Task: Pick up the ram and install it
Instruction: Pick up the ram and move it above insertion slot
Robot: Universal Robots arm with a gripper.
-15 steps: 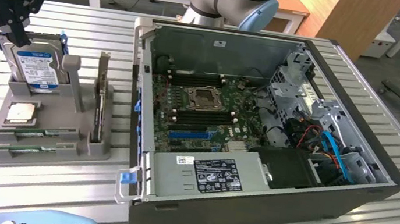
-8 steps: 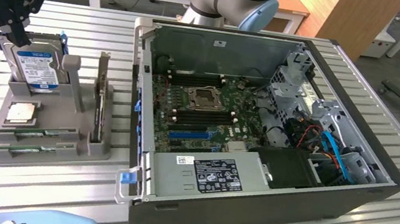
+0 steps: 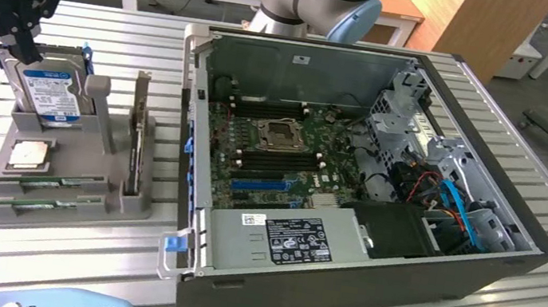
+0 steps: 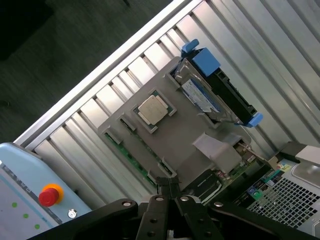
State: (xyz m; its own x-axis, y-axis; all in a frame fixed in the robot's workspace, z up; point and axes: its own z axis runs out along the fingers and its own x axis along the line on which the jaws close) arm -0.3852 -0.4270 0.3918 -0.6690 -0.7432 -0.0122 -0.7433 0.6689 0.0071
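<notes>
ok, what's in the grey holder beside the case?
The grey holder carries an upright hard drive, a CPU, two ram sticks and a card on edge. The sticks sit sunk in slots, so just their upper edges show.

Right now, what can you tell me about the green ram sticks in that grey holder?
The ram is two long, thin green circuit-board sticks. They lie parallel, each seated in its own slot in the low stepped end of the grey holder. The parts on them are too small to make out. Only the holder touches them. The hand is shut and empty, high above the holder, nearer the sticks than the hard drive.
</notes>
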